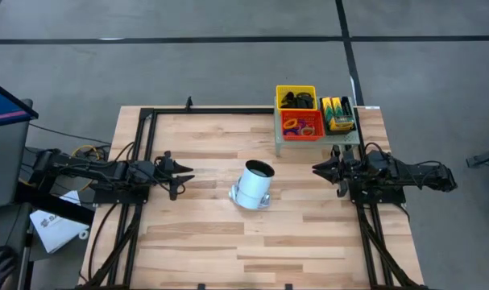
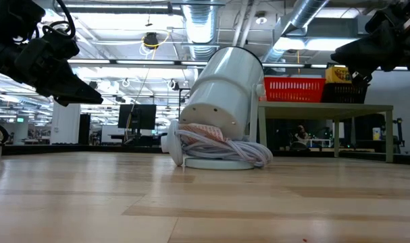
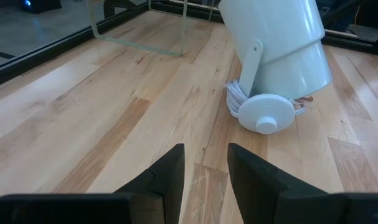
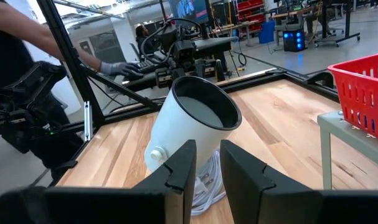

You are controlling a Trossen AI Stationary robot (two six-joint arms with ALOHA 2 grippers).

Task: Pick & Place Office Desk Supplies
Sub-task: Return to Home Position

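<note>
The wooden table (image 1: 204,234) is mostly bare: pale butcher-block strips with a smooth, faintly glossy grain. Thin black frame rails (image 1: 220,110) border its left, right and far edges. The whole near half is open, and so are the wide lanes between each arm and the middle. The one thing standing in that room is a white lamp (image 1: 253,186) at the centre. It has a smooth cylindrical hood with a dark mouth tilted toward the far right, and sits on a round base with white cable (image 2: 225,150) coiled loosely around it.

The office desk supplies are in the far right corner, on a small pale-green shelf (image 1: 342,139) with thin straight legs. A yellow bin (image 1: 296,89) on the shelf's far side holds black binder clips (image 1: 296,101). Just nearer, a red bin (image 1: 302,136) with slotted plastic walls holds thin rubber-band rings (image 1: 301,126), orange and purple among them. To the right of both, a black bin (image 2: 336,93) holds yellow-green crayon boxes (image 1: 336,113) packed side by side.

The left gripper (image 1: 186,174) hovers above the boards left of the lamp and points at it, its two dark fingers a narrow gap apart with nothing between them. The right gripper (image 1: 317,169) faces it from the right, just nearer than the shelf, its fingers likewise slightly parted and empty. Both are well apart from the lamp.

Past the left edge, a person's gloved hand (image 4: 117,67) reaches over equipment
</note>
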